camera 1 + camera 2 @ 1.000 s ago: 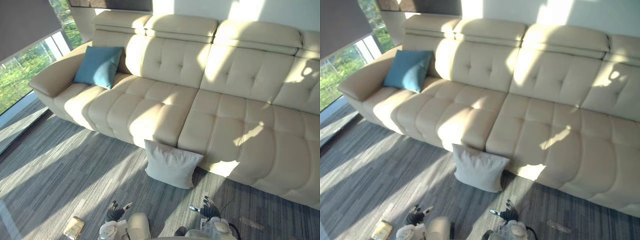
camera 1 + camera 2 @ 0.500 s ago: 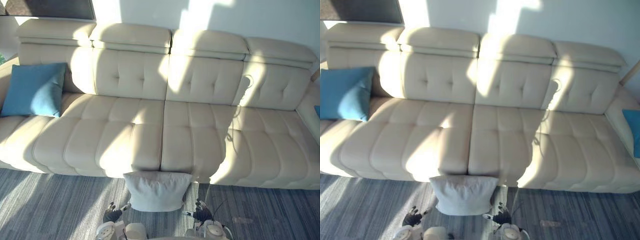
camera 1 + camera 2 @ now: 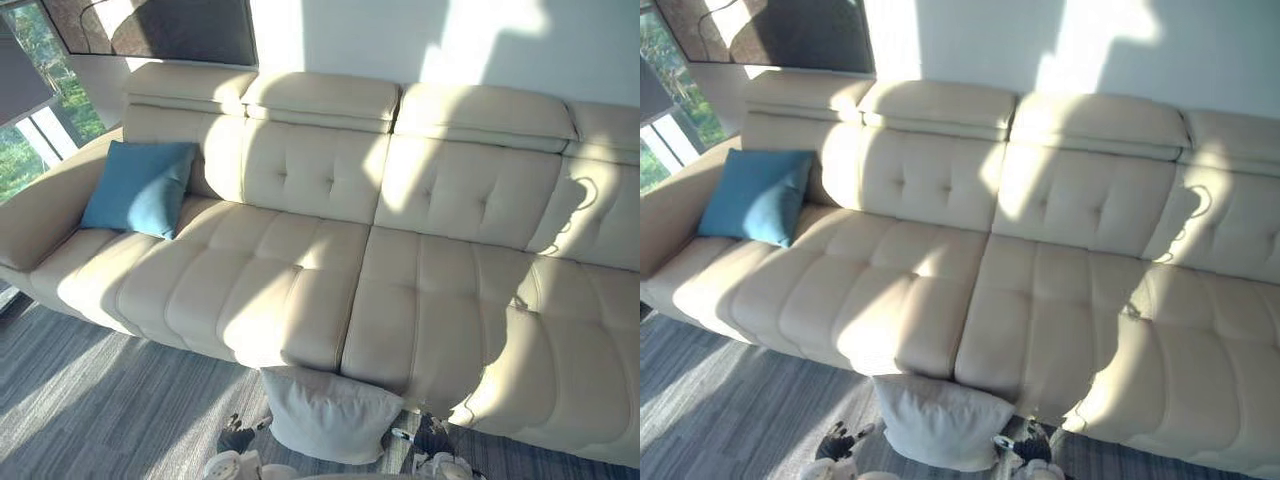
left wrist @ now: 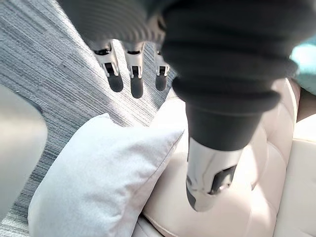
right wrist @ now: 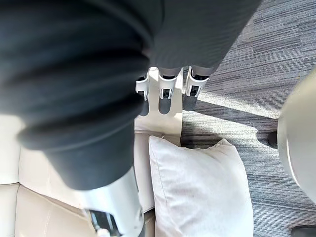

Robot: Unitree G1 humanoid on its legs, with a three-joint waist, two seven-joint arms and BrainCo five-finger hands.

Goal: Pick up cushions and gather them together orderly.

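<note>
The camera has swung since the earlier frame, back toward the left end of the sofa (image 3: pixel 430 300), and both hands have moved forward; the cushions themselves lie where they did. The white cushion (image 3: pixel 328 415) stands on the grey striped floor (image 3: pixel 90 390), leaning against the sofa's front just under the seam between two seat sections. Both hands hang low on either side of it. The left hand (image 3: pixel 236 437) is just beside the cushion's left edge, and its wrist view shows the fingers (image 4: pixel 136 79) straight and slightly spread, thumb out, holding nothing and clear of the cloth. The right hand (image 3: pixel 432 437) is just beside the cushion's right corner; its fingers (image 5: pixel 165 91) are likewise straight in a loose row with the thumb apart, and they do not touch the cushion. A blue cushion (image 3: pixel 140 187) sits well apart at the sofa's left end, propped upright against the backrest beside the armrest. Beyond that armrest is a window (image 3: pixel 30 115) with greenery outside.
</note>
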